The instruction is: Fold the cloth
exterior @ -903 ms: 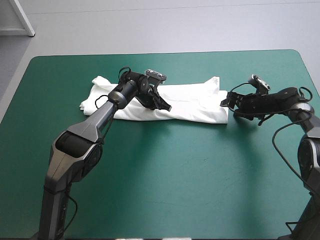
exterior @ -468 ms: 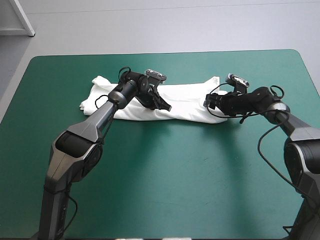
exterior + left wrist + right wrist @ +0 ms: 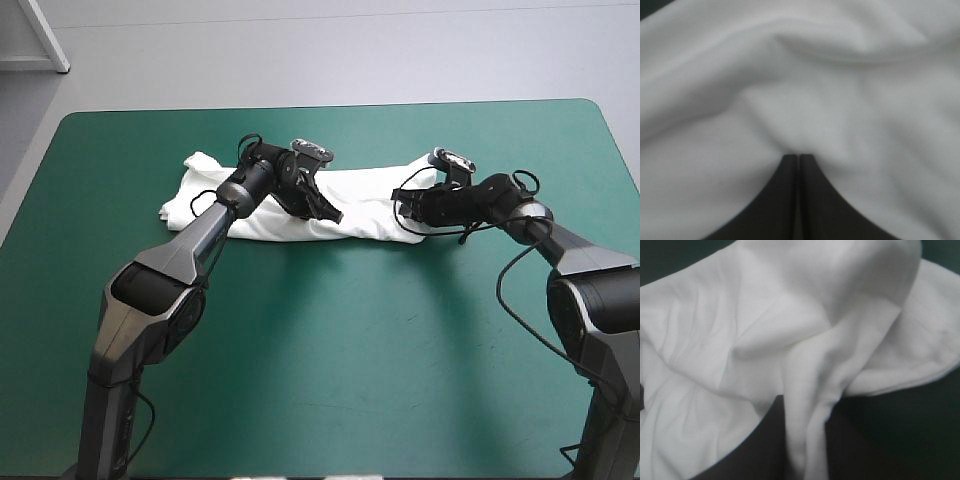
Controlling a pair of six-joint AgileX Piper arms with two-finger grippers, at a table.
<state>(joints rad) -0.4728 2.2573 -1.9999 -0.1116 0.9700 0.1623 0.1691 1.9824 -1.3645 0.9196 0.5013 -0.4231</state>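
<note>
**A:** There's the T-shirt [image 3: 365, 205], white, stretched out as a long folded band across the far half of the bench [image 3: 330, 370], running alongside the far edge on the teal-green cover.

**B:** Not a neat band, though. The end toward the bench's left edge is bunched and spreads wider, and the middle is creased all over.

**A:** The left gripper [image 3: 335, 212] is on the near edge, around mid-length. In the left wrist view the black fingers come together in one pointed arch. The cloth puckers right at the tip, so it's pinched there, and white fabric fills everything ahead.

**B:** Now the right gripper [image 3: 805, 407], over at the shirt's right end. Its fingers are all but closed, and a thick twisted strip of cloth runs down between them. It's clamped on the shirt.

**A:** Ahead of it, soft folds fan out from that pinch. To one side a rounded flap of layered hem lies on the bare cover.

**B:** From above, that right end looks gathered up under the gripper, with one corner pointing toward the far edge.
</note>
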